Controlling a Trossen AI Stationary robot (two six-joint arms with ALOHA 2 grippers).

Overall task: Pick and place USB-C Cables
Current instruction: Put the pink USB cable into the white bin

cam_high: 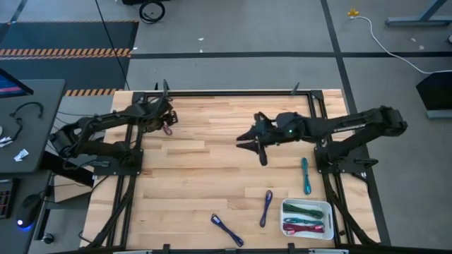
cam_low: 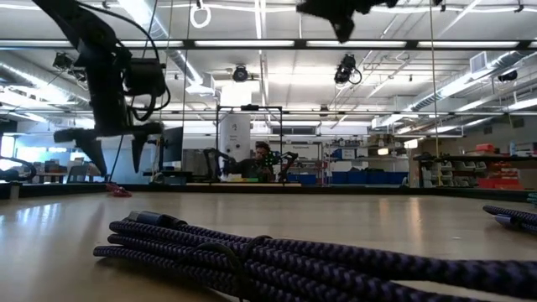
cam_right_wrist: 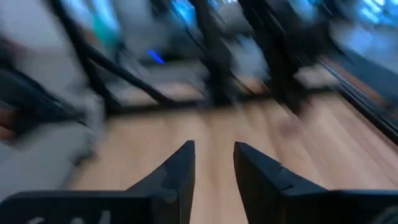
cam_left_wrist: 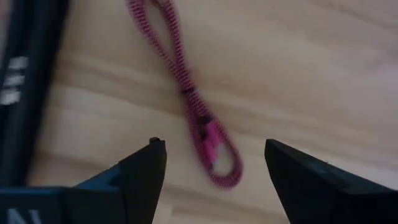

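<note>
Your left gripper [cam_left_wrist: 214,171] hung spread wide over the magenta cable [cam_left_wrist: 193,106] near the table's [cam_high: 205,176] far left corner, not touching it. Your right gripper [cam_high: 253,144] hovered mid-table, fingers slightly parted and empty. Other cables lay along the near edge, some in the white tray [cam_high: 306,205].

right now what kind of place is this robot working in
Probably a large robotics lab or workshop: open ceiling with strip lights, shelving with blue bins far back, hazard-striped floor tape beside the wooden table.
</note>
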